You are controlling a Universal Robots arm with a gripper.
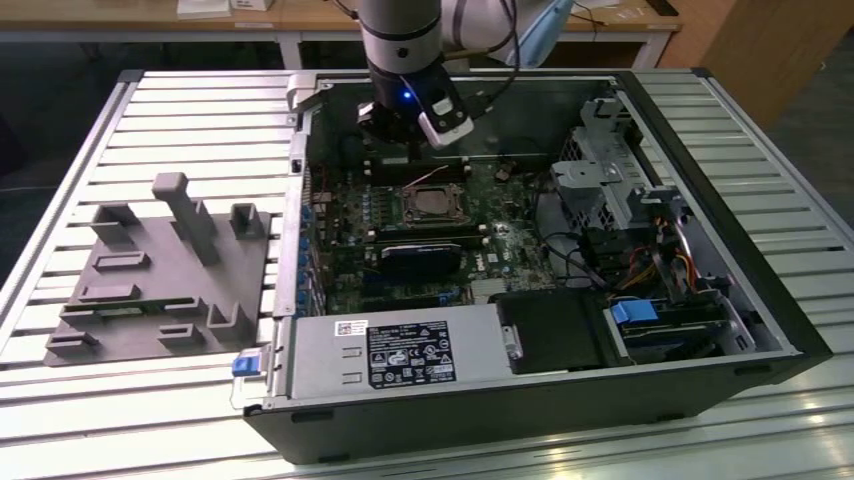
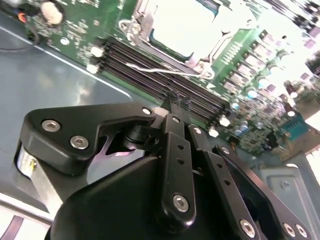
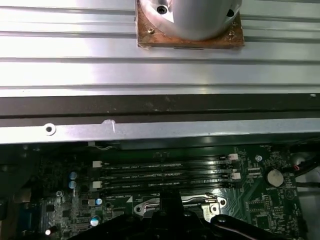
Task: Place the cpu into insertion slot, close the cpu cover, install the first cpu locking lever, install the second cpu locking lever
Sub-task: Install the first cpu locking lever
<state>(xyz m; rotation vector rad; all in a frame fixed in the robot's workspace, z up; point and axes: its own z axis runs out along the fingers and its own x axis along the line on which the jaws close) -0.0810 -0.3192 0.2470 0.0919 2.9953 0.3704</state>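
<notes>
Second wrist view: gripper (image 2: 176,100) pinched shut, empty, tips just above the memory slots (image 2: 120,52). Chip (image 2: 182,22) sits seated on the green board (image 2: 75,30), cover frame (image 2: 205,55) apparently down around it. Wire lever (image 2: 150,70) lies loose: lever step, I reckon. Needs pushing under its catch.

Exterior high; both wrist views near motherboard (image 2: 80,25) (image 3: 265,212)

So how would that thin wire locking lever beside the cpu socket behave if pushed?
The locking lever is a thin bent wire, so it would probably flex and spring back rather than move stiffly. Being smooth and narrow, it could slip off the nearby gripper. It looks light for its length.
</notes>
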